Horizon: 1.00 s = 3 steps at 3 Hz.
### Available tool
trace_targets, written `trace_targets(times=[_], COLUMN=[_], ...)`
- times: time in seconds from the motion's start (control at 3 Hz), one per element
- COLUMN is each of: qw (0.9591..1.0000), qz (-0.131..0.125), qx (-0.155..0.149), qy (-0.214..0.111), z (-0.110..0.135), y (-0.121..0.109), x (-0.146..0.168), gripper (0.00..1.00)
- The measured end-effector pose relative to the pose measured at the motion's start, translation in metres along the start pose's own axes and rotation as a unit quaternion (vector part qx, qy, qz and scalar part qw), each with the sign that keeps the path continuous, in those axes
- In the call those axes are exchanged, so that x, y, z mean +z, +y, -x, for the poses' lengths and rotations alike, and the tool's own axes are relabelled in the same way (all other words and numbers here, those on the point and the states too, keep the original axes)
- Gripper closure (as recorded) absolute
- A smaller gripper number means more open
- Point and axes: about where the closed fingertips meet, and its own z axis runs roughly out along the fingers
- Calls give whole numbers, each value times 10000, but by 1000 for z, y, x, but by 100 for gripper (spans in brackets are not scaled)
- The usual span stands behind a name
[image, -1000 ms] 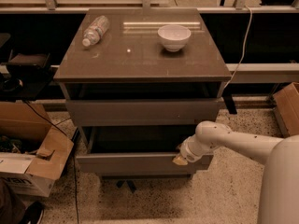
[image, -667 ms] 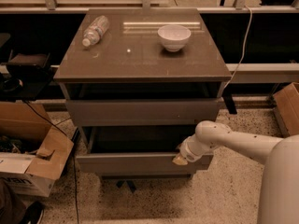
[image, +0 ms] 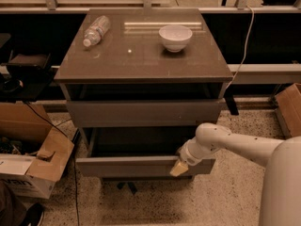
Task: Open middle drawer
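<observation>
The grey-brown cabinet (image: 141, 62) has a smooth, glossy top. A rounded white arm (image: 235, 145) reaches in from the right over open speckled floor (image: 225, 197). The middle drawer (image: 127, 166) stands pulled out, its plain front ahead of the drawer above. A white bowl (image: 175, 36) and a lying clear bottle (image: 96, 29) sit apart on top. The gripper (image: 179, 168) is at the drawer front's right end; it is not clamped.
</observation>
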Motion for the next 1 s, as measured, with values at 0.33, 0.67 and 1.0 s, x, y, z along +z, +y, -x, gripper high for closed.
trace_targets(times=[0.33,0.67,1.0], qw=[9999,9999,9968], qz=[142,144,745], qx=[-24,-24,-175], qy=[27,28,246], z=[-4,-4,-25], y=[11,11,55], x=[1,1,8], gripper=[0,0,26])
